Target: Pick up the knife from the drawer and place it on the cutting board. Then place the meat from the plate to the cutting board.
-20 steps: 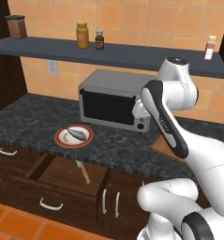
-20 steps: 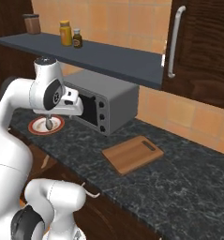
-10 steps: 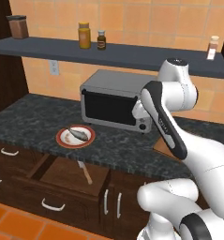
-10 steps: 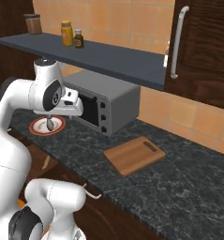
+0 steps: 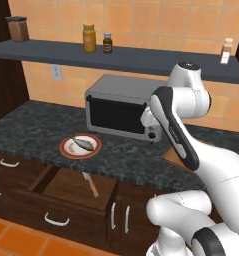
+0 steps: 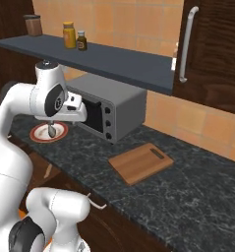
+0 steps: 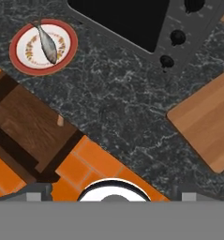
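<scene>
Lying in the open, wide dark-brown wooden drawer [image 5: 66,187] below the near edge of the black speckled stone counter [image 5: 121,157]: small tan-handled knife [image 5: 91,185], long axis running near to far, blade pointing far under the counter lip. Sitting at left: round red-rimmed white plate [image 5: 80,145] bearing the small grey-brown meat [image 5: 84,143]. Resting at right, well apart: light-brown wooden cutting board [image 6: 140,162]. Leaving bare counter between them. Standing behind: grey toaster oven [image 5: 122,107]. Hanging high above, two-finger gripper [image 6: 73,107] spread wide, holding nothing.

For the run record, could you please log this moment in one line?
gripper: open, empty | knife: in open drawer | meat: on plate | cutting board: bare
</scene>
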